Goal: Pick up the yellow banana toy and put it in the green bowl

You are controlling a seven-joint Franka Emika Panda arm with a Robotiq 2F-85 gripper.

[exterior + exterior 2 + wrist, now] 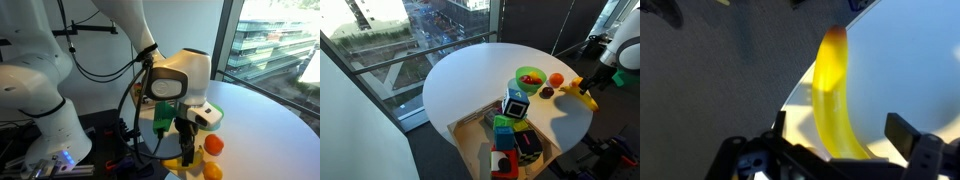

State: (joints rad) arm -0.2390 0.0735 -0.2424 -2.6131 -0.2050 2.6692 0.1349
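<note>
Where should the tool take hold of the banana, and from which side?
At its middle, from above. The banana lies at the table's edge, lengthwise between the fingers of the open tool, so they can close across its narrow width.

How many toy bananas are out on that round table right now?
1. The yellow banana toy lies near the table edge, right under the robot's open hand. More could be hidden among the toys in the wooden box.
</note>
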